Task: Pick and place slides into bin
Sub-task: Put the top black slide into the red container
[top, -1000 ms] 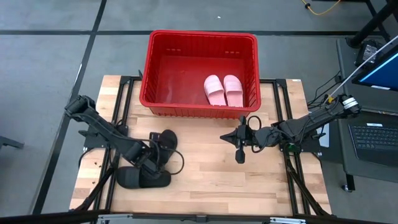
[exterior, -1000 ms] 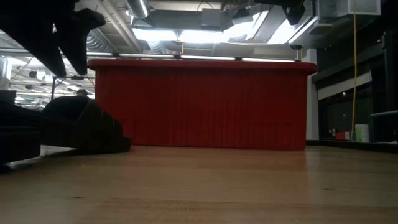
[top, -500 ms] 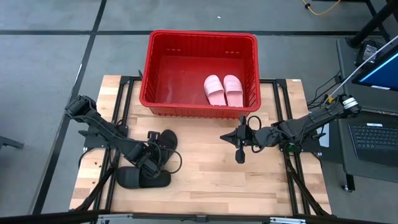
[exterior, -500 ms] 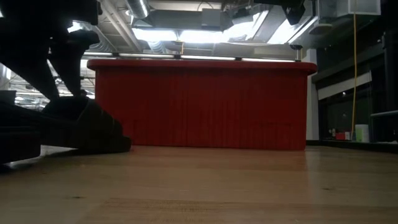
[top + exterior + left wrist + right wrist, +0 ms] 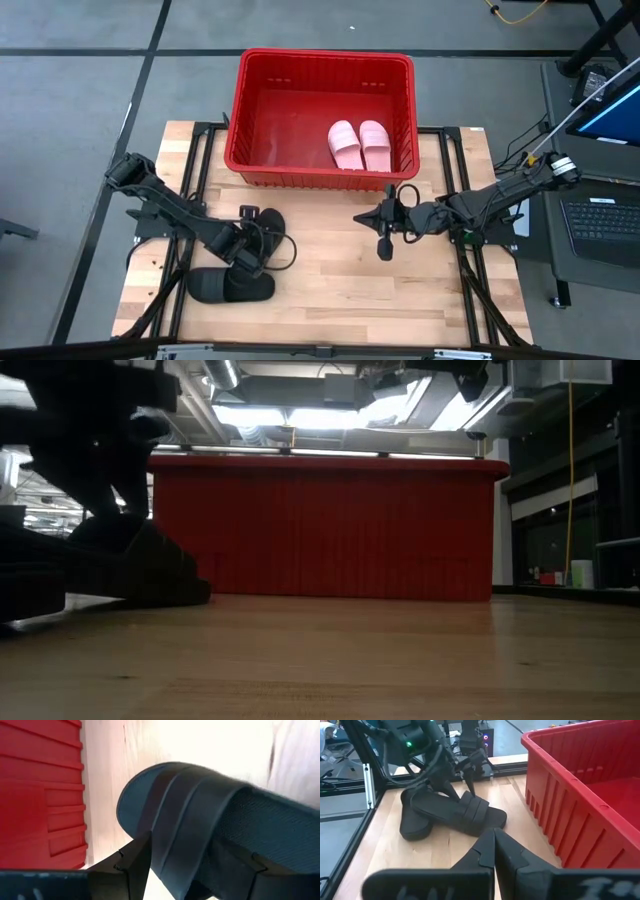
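Observation:
Two black slides lie on the table's left part: the far one (image 5: 270,222) and the near one (image 5: 230,288). My left gripper (image 5: 252,245) is open and low over the far black slide (image 5: 200,810), slanting down from the left. Its fingers stand on either side of the slide at the wide strap (image 5: 476,809). Two pink slides (image 5: 359,144) lie side by side on the floor of the red bin (image 5: 325,55), at its right side. My right gripper (image 5: 384,240) hangs shut above the table in front of the bin, with nothing in it. My left gripper has one finger (image 5: 132,865) at one long side of the far black slide and the other finger (image 5: 235,867) at the opposite side, across the slide at its strap. I cannot tell whether they touch it. The slide lies with its heel on the near one.
The red bin stands at the table's far edge, its near wall (image 5: 320,530) taller than the slides. Bare wood (image 5: 330,290) lies between the two arms and along the near edge. A laptop (image 5: 600,215) sits beyond the table's right side.
My left gripper has sunk, and shifted a little toward the bin, onto the far black slide; its fingers have stayed open. Both black slides lie where they were. My right gripper has kept still.

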Controlling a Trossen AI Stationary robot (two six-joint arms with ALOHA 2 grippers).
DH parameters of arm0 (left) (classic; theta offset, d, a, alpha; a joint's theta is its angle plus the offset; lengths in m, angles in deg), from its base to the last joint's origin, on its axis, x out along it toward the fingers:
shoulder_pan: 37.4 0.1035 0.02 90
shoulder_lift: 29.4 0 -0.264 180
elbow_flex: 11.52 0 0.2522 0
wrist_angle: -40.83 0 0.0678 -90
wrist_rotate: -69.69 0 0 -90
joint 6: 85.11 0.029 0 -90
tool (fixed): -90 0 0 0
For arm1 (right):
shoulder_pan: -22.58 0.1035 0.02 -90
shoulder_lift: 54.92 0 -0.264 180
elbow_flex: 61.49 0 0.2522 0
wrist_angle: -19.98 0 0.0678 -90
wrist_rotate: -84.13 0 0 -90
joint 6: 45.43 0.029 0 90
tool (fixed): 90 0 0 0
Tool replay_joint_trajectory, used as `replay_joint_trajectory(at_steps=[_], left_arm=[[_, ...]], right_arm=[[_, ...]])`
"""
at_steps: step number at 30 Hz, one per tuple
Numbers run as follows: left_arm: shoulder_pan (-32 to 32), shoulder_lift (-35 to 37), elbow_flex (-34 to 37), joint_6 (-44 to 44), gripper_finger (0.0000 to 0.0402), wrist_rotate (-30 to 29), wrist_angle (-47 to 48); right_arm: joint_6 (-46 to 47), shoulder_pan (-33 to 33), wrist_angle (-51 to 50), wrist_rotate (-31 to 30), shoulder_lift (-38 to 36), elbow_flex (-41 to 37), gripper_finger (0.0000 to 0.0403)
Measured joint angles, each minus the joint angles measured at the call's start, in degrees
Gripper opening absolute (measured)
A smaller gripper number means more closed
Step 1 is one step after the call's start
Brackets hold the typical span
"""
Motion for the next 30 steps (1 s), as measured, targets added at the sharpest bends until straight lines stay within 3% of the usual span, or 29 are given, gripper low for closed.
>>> replay_joint_trajectory(at_steps=[9,24,30], left_arm=[[0.06,0.00,2.55,0.22,0.0178,-0.96,-3.02],[0.04,0.00,2.54,2.32,0.0018,0.64,-4.64],[-0.11,0.02,2.40,0.93,0.0008,-1.55,-4.66]], right_arm=[[-0.08,0.00,-0.01,0.00,0.00,0.00,0.0004],[-0.32,0.00,-0.01,0.00,0.00,0.00,0.0004],[-0.23,0.00,-0.01,0.00,0.00,0.00,0.0004]])
